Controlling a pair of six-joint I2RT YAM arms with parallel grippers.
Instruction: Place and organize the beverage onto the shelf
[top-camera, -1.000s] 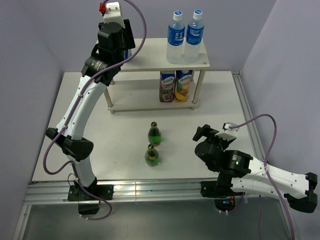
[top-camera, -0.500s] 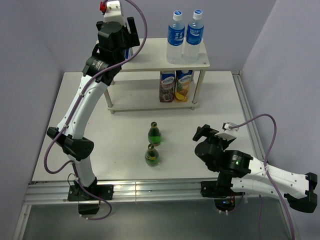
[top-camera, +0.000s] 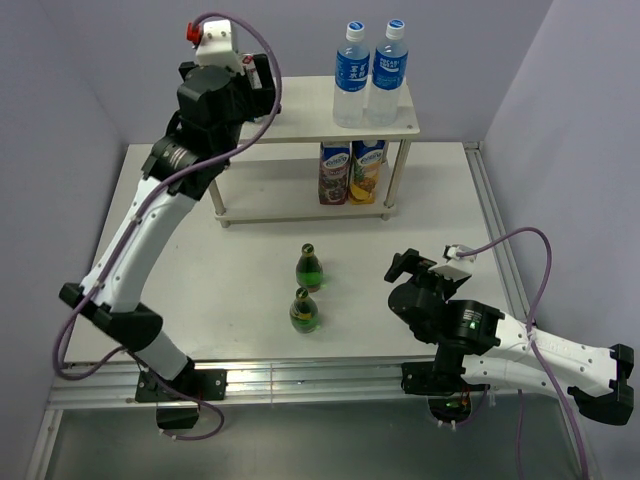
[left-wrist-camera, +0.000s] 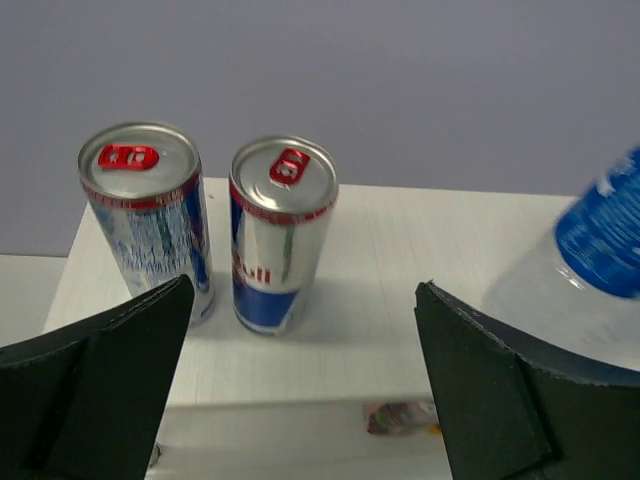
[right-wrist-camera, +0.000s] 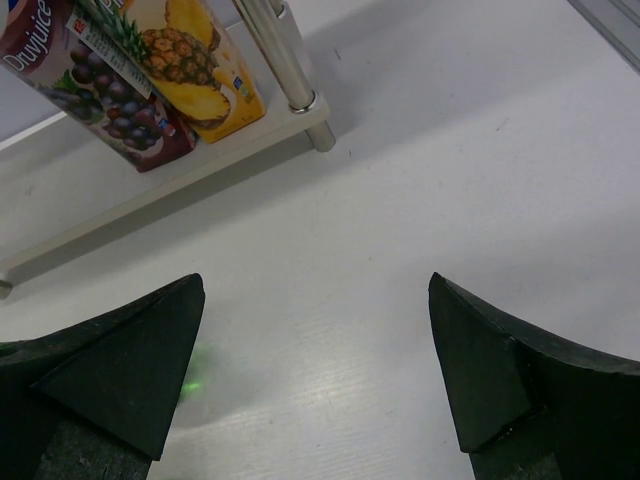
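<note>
The shelf stands at the back of the table. On its top board, two water bottles stand at the right. Two Red Bull cans stand upright side by side at the left; the top view hides them behind the left arm. My left gripper is open just in front of the cans and touches neither. Two juice cartons stand on the lower tier. Two green bottles stand on the table. My right gripper hovers open and empty to the right of them.
A water bottle stands close to my left gripper's right finger. In the right wrist view the shelf's front right leg and both juice cartons lie ahead. A metal rail runs along the near table edge.
My left gripper has opened and let go of a can on the shelf's top board, then drawn back. The right arm has not moved.
</note>
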